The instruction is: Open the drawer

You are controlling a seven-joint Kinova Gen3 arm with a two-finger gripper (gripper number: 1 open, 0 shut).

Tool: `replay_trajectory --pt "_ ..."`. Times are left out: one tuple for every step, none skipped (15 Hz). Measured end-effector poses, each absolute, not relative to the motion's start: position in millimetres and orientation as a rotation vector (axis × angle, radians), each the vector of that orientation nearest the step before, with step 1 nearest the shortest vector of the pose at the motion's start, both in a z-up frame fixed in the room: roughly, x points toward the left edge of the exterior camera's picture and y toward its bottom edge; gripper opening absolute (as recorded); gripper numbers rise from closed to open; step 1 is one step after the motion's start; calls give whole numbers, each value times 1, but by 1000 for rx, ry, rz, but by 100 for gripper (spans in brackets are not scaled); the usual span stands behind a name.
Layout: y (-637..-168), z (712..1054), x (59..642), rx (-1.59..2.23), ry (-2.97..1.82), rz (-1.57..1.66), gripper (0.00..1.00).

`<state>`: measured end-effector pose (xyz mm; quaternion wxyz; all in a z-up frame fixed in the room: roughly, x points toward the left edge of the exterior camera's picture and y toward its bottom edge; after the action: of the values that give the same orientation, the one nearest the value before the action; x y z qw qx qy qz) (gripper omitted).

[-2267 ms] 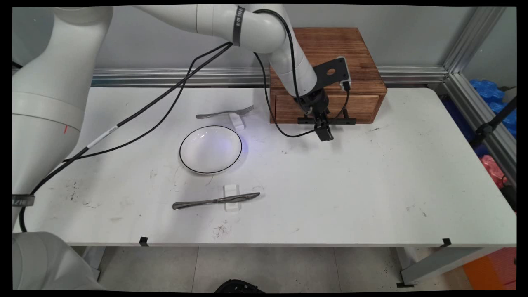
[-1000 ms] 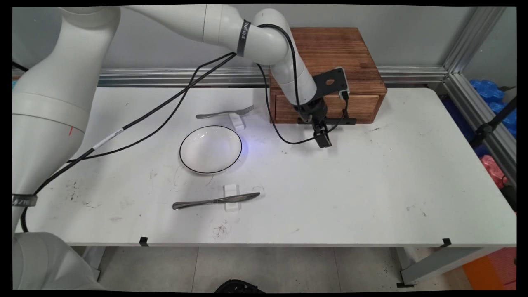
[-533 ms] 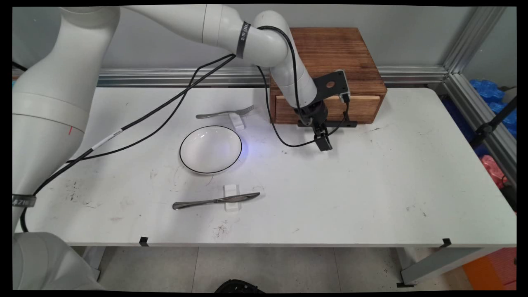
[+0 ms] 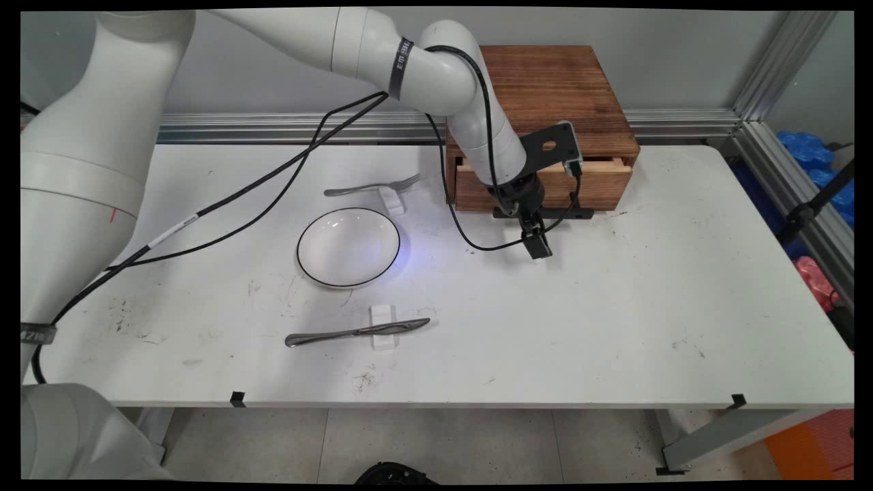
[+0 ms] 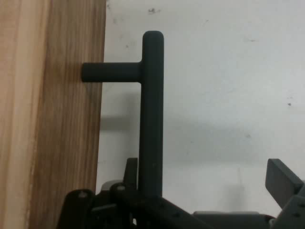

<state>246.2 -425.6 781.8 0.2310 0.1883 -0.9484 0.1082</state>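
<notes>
Where the arm ends in front of the wooden box [image 4: 552,82], the tool [image 4: 537,247] points down at the tabletop [image 4: 614,307], just before the drawer [image 4: 600,184]. Its fingers [image 5: 283,179] are apart. In the hand view the black bar of the handle [image 5: 151,109] runs between them, close beside the finger on the picture's left and well clear of the one on the right. I cannot tell whether that nearer finger touches the bar. A short black post joins the bar to the drawer front, whose wood fills the left of the hand view.

The drawer stands out a little from the box, with a pale strip of its top edge showing under the box's darker lid. The box sits at the back of the tabletop, against the metal rail [image 4: 682,123] along the wall.

A black cable [image 4: 477,239] loops down from the wrist and rests on the tabletop to the left of the tool. Farther left lies a white plate [image 4: 348,247] with a thin dark rim. Behind it a fork [image 4: 372,187] lies with its tines on a small white block [image 4: 393,202]. Nearer the front edge, a knife [image 4: 354,332] lies across a second block [image 4: 382,327], its tip pointing right. Plate, fork and knife are all well apart from the tool.
</notes>
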Motion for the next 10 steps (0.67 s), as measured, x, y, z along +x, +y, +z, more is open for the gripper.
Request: replay_trajectory --pt "-424 782 245 519 -2608 294 100" --pt "-422 783 245 521 -2608 291 100" --pt "-419 783 244 523 -2609 286 100" --pt "-417 784 243 524 -2610 283 100" --pt "-415 784 242 526 -2610 280 100" --pt "-413 785 242 527 -2610 277 100" --pt "-411 786 241 529 -2611 273 100" --pt "-408 786 240 530 -2611 269 100" --pt "-406 787 239 532 -2612 265 100" --pt "-403 788 238 533 -2612 262 100"
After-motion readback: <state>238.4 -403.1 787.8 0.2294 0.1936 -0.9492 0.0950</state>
